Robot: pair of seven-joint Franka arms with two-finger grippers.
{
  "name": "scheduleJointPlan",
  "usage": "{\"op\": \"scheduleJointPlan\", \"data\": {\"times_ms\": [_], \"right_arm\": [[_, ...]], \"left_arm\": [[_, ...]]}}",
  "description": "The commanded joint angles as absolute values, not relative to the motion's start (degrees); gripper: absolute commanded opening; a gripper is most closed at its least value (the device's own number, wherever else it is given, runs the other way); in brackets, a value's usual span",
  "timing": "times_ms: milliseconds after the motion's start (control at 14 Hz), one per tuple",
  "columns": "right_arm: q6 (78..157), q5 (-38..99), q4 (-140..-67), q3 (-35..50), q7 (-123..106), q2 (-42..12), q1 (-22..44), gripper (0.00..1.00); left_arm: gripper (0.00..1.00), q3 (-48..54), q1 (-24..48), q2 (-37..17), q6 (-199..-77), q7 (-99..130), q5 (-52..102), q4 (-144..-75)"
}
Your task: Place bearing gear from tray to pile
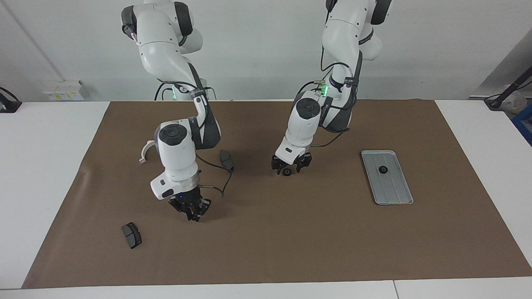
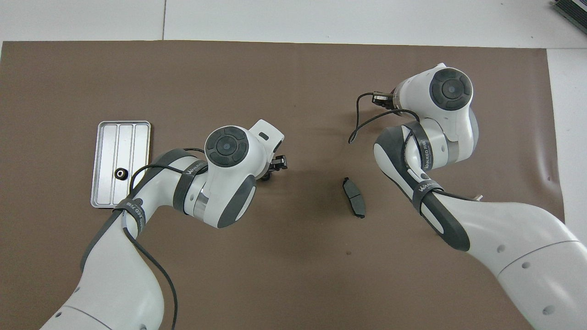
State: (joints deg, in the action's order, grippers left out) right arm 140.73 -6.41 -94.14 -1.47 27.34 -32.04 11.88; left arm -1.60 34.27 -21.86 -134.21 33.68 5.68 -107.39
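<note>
Left gripper (image 1: 287, 167) jaws apparently released over a bearing gear (image 1: 286, 172); right gripper (image 1: 192, 209) clenched. Risk: the gear rolls, landing short of the pile (image 1: 226, 160).

We can read only partial lettering, seemingly "WANJEED", on dark straps (image 2: 424, 187) wrapped around both robot arms.

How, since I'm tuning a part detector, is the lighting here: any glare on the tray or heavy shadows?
Facing view: the tray is evenly lit, ridges readable, no glare; only soft shadows lie on the brown mat under the left hand and right hand. Overhead view: the tray reads brighter, yet its ridges show; the right arm covers most of the white bracket.
</note>
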Motion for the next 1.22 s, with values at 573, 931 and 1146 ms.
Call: {"op": "scheduleJointPlan", "data": {"times_ms": [573, 931, 1146], "right_arm": [[140.6, -3.6, -95.1, 2.4, 26.6, -30.1, 11.1, 1.0], [134.8, -4.5, -91.2, 3.3, 38.7, -30.1, 19.8, 1.0], [134.4, -4.6, -90.9, 3.2, 45.2, -30.4, 26.3, 1.0]], "left_arm": [[0.76, -3.0, 6.5, -15.5, -122.6, 1.1, 4.5, -107.7], [0.77, -3.1, 1.8, -12.5, -131.5, -8.0, 4.5, -117.7], [0.77, -3.0, 1.4, -11.2, -136.3, -8.5, 4.5, -122.8]]}}
